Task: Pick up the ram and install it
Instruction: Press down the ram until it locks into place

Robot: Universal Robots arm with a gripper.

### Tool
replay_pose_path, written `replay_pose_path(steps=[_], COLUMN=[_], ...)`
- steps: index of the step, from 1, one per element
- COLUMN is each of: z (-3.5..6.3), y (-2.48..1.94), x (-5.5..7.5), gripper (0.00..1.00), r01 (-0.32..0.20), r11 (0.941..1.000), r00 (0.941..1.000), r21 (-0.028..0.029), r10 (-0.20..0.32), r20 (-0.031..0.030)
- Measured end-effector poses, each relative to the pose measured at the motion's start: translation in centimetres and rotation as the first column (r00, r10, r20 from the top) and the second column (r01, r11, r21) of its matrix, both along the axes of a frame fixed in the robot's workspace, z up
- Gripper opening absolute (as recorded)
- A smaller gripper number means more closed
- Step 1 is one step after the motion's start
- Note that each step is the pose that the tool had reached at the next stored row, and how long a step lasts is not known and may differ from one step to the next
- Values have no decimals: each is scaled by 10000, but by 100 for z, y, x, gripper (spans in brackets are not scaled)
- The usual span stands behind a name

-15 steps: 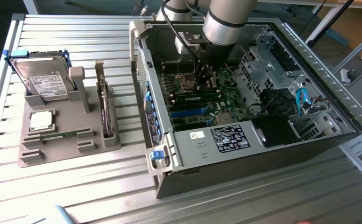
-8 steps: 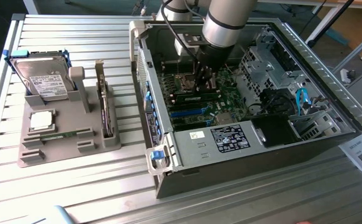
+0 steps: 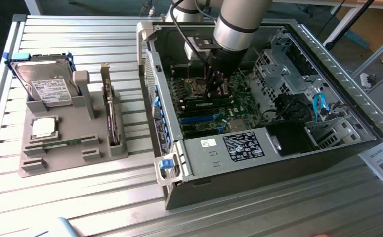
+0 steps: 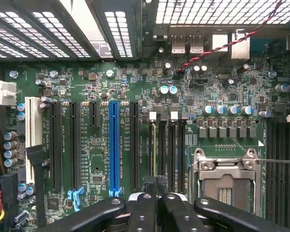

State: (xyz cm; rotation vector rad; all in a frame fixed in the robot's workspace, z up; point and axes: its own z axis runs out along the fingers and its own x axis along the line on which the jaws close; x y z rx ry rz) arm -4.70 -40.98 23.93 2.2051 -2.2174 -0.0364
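A narrow green ram (image 3: pixel 64 143) lies flat in a groove of the grey fixture (image 3: pixel 39 165) on the exterior view's left, far from the arm. My gripper (image 3: pixel 212 92) hangs inside the open computer case (image 3: pixel 244 158), close over the green motherboard (image 3: pixel 234 106). In the wrist view my gripper (image 4: pixel 156 187) is shut, and its black fingers (image 4: pixel 144 208) meet over the row of black memory slots (image 4: pixel 171 147). A thin pale edge (image 4: pixel 153 145) runs along one of those slots from the fingertips outward. I cannot tell whether the fingers touch it.
The fixture also carries a silver hard drive (image 3: pixel 46 84), a square processor chip (image 3: pixel 44 127) and an upright card (image 3: pixel 112 121). Inside the case are an open processor socket (image 4: pixel 227 181), a blue expansion slot (image 4: pixel 114 145), a drive cage (image 3: pixel 277 64) and cables (image 3: pixel 319 106).
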Motion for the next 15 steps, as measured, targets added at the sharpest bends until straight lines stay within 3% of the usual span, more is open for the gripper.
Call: replay_pose_path(steps=[15], z=[-55], y=[0], x=[0], gripper=[11], r01=[0], r11=[10000], r00=[10000], r21=[-2], r10=[0], r20=[-1])
